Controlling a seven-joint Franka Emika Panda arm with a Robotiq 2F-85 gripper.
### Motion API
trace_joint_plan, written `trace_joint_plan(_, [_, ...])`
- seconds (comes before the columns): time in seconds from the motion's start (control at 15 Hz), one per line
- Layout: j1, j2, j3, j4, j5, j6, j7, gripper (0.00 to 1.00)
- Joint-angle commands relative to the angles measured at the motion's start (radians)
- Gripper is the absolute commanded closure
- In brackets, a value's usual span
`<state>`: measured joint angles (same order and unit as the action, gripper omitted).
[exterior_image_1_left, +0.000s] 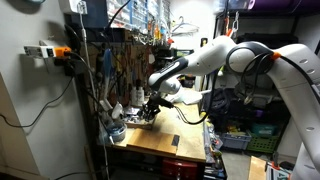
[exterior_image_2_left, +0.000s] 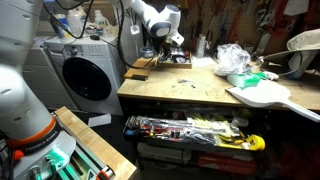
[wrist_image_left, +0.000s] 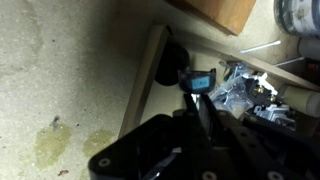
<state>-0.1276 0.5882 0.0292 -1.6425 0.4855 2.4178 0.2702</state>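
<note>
Though dim, fingers (wrist_image_left: 204, 112) over bench clutter (wrist_image_left: 245, 90).

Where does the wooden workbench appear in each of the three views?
In an exterior view: workbench at lower centre.
In an exterior view: across middle and right, beside the washing machine.
Wrist view: its pale, stained top widely across the left.
Shared landmark: the white arm over its back corner, in both exterior views.
</note>
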Motion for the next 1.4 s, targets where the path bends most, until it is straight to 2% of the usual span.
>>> trace_joint_plan(0.0, [0.014,0.040,-0.002,0.029,0.042,0.061,0.080,0.98])
trace_joint_plan(0.4, [0.034,0.075,-0.008,0.047,0.040,0.125,0.190,0.98])
trace_joint_plan(0.47, [0.034,0.075,-0.005,0.048,0.040,0.122,0.195,0.70])
trace_joint_plan(0.67, [0.040,0.071,-0.003,0.047,0.039,0.120,0.212,0.51])
trace_joint_plan(1.07, [0.052,-0.005,-0.010,0.014,0.003,0.104,0.179,0.05])
trace_joint_plan(1.13, [0.058,-0.027,-0.019,0.001,-0.018,0.097,0.172,0.01])
trace_joint_plan(1.33, [0.049,-0.094,-0.034,-0.033,-0.100,-0.014,0.090,0.00])
